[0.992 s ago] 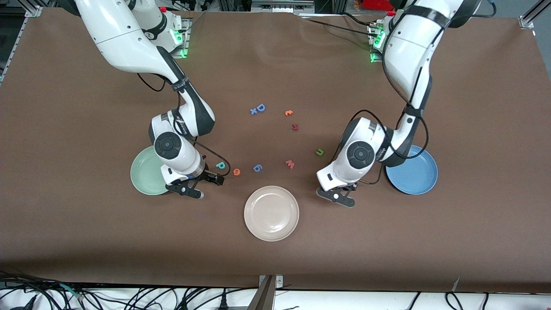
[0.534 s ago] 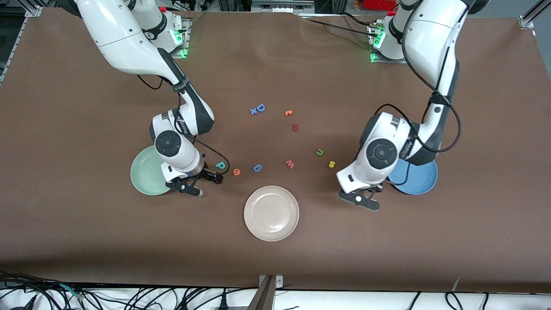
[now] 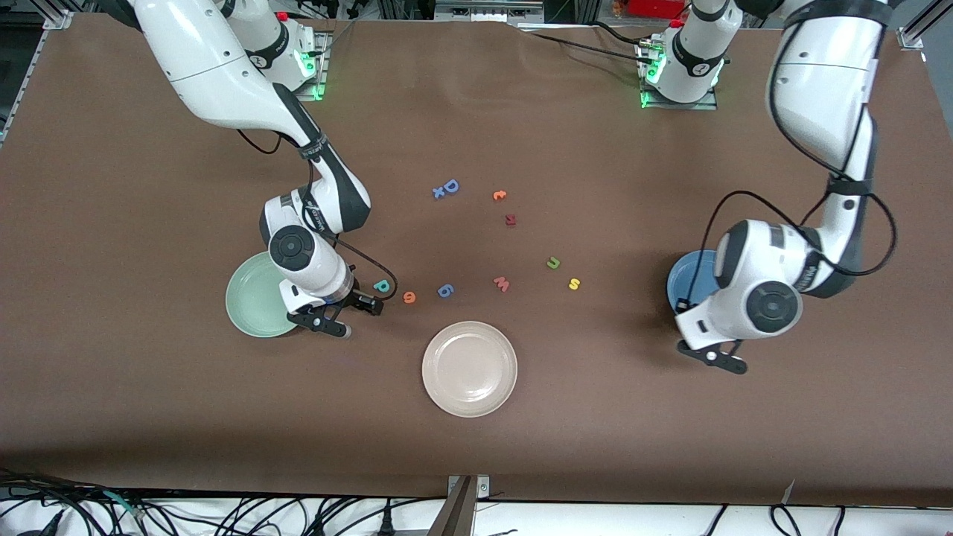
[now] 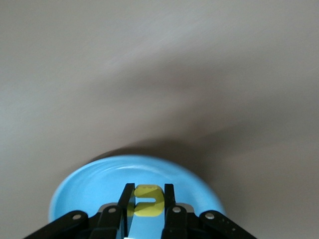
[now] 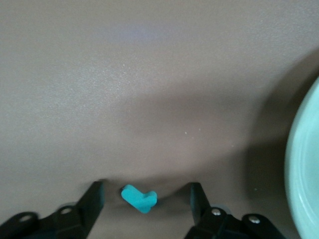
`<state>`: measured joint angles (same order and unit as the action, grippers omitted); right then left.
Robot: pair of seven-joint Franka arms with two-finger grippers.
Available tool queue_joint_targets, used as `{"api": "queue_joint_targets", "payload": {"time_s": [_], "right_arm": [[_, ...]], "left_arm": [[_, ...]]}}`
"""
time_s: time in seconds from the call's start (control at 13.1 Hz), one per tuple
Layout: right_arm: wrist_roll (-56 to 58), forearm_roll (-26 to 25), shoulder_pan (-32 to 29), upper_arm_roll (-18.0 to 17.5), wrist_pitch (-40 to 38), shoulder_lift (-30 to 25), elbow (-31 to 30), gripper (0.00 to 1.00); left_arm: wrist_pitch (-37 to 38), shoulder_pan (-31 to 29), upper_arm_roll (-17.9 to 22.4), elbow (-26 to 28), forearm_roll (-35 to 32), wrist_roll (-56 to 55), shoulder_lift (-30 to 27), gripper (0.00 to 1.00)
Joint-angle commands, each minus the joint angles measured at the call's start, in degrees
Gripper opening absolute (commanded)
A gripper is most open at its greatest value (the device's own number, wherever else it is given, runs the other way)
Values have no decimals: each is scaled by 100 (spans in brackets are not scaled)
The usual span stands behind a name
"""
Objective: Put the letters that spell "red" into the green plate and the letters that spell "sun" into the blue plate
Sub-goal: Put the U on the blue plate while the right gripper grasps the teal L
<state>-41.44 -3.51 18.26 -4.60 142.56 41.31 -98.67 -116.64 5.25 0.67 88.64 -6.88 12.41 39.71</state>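
Left gripper (image 4: pixel 146 201): we see it pinching the yellow u (image 4: pixel 147 200) over the blue plate (image 4: pixel 89 186).
Right gripper (image 5: pixel 145 199): jaws spread around the teal r (image 5: pixel 139 198), green plate (image 5: pixel 304 169) at 3 o'clock.
Advice: we recommend lowering before release; close squarely.

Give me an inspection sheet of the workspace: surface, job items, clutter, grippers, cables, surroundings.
Surface: brown table cover, plates and foam letters on it.
Job's things: pale green plate and round blue plate, no letter lying in the parts that show; teal "p" shape, orange "e", olive "n" and yellow "s" on the cover.
Clutter: beige-white plate, blue "6", pink "w", blue "D", dark red letter.
Grippers: left gripper shut on yellow "u" over the blue plate; right gripper open astride small teal "r" beside the green plate.
Cables: loose bundle below the table edge nearest the camera.
Surroundings: metal frame rails.
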Motion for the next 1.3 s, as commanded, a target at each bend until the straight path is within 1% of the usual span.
{"api": "queue_joint_targets", "payload": {"time_s": [0.0,0.15,0.31,0.38,0.46,0.53,0.69,0.76,0.84,0.92,1.07,1.22], "right_arm": [[-128,-124,28,12,79,-132,-196,60],[-137,-115,28,3,53,-141,-205,57],[-189,-115,28,-5,-9,-159,-205,56],[-189,-115,28,-5,-9,-150,-205,54],[-189,-115,28,-5,-9,-150,-214,53],[-189,-115,28,-5,-9,-150,-240,50],[-189,-115,28,-14,-9,-141,-249,43],[-189,-115,37,-23,-9,-141,-249,41],[-189,-115,37,-32,-9,-132,-249,39],[-189,-115,37,-32,-9,-124,-249,37],[-189,-115,37,-41,-9,-106,-249,31],[-189,-106,72,-41,-9,-97,-240,28]], "left_arm": [[-8,-314,-84,337,-129,289,-106,0],[1,-314,-84,652,-120,193,-130,0],[9,-332,-84,733,-129,218,-148,6],[44,-332,-84,725,-129,262,-157,15],[88,-332,-84,724,-129,280,-166,49],[210,-332,-84,690,-129,297,-192,99],[273,-271,-119,645,-129,385,-306,100],[343,-192,-128,645,-129,359,-437,100],[561,-113,-233,619,-112,307,-586,100],[685,-86,-355,610,-86,289,-718,100],[695,-77,-768,593,-59,-34,-860,100],[678,62,-1172,470,-85,-1164,-817,100]]}}
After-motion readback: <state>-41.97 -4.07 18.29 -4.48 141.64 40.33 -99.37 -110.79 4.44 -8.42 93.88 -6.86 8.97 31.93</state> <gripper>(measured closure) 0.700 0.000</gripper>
